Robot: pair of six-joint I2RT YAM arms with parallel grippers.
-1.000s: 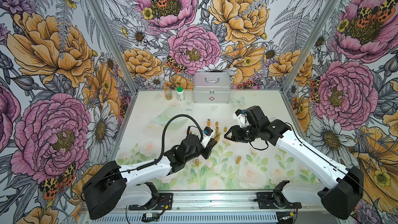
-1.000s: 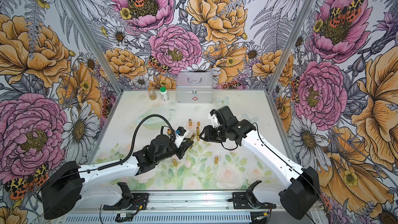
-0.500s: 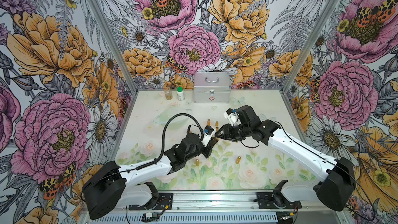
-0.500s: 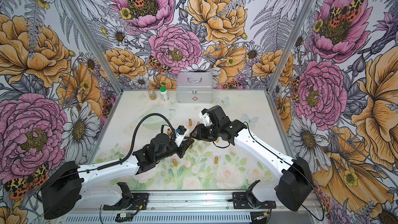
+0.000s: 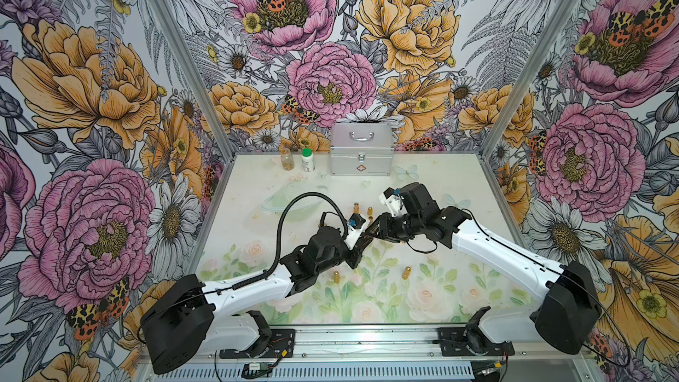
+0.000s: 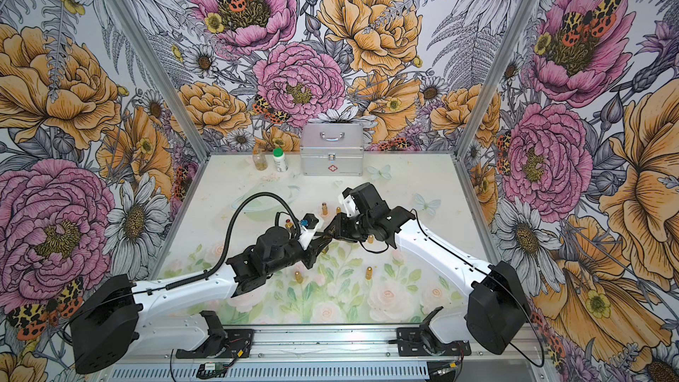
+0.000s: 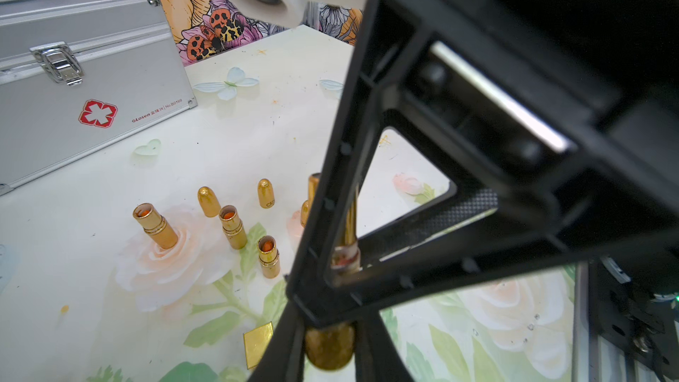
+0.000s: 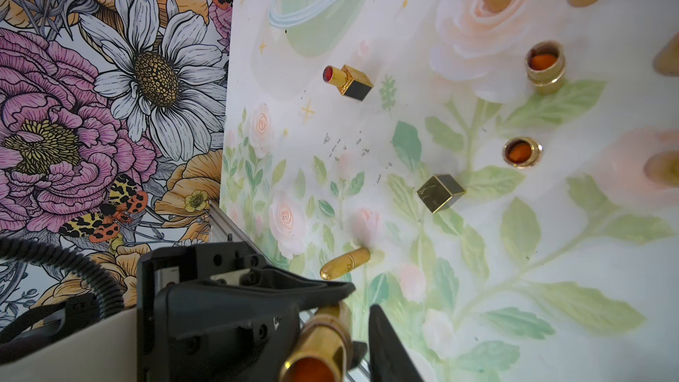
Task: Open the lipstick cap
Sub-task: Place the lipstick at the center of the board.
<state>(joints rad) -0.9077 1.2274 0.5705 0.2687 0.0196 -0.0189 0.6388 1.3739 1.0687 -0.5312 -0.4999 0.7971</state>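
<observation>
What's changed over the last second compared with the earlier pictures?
The right pincer swung in toward the left pincer; its jaws now flank the free end of the gold lipstick, firm grip unclear. The left pincer stayed shut on the lipstick; nothing else moved.

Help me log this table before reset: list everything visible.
case: one, silver, back centre.
jar: one, clear, left of case.
bottle: one, white, green lid, beside jar.
open lipsticks: three, gold, standing centrally.
round caps: at least four, gold, around them.
square lipstick: one, black, open, left of centre.
square cap: one, gold, nearby.
held lipstick: one, gold, between both arms.
left arm: one, white, jaws shut on it.
right arm: one, white, jaws around it.
</observation>
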